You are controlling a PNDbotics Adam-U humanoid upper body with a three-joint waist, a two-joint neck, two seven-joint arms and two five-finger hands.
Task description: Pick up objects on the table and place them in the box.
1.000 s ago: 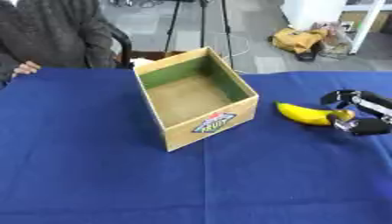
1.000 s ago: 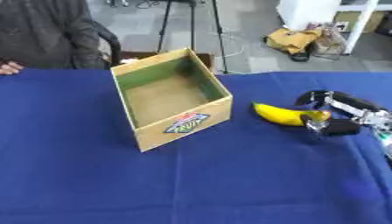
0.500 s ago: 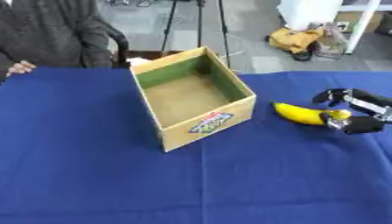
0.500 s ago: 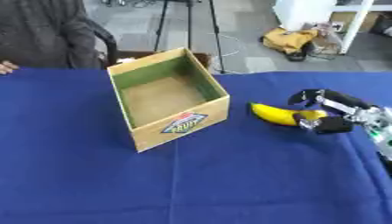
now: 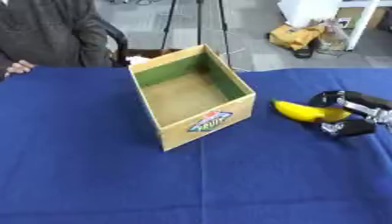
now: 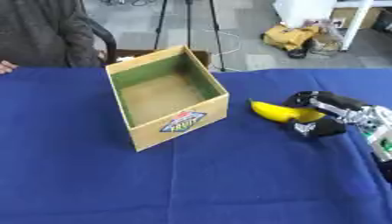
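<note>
Right hand (image 6: 325,114) black with silver joints, fingers and thumb open around the right end of a yellow curved banana (image 6: 277,112) lying on the blue tablecloth (image 5: 92,175). Open tan wooden box with green inner walls (image 5: 190,94) sits upright just left of the hand, apart from the banana.

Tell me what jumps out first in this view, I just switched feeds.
The yellow banana on the blue table, right of centre, with the right hand open around its far end. Next, the open wooden box left of it, empty inside, a colourful logo on its near wall.
</note>
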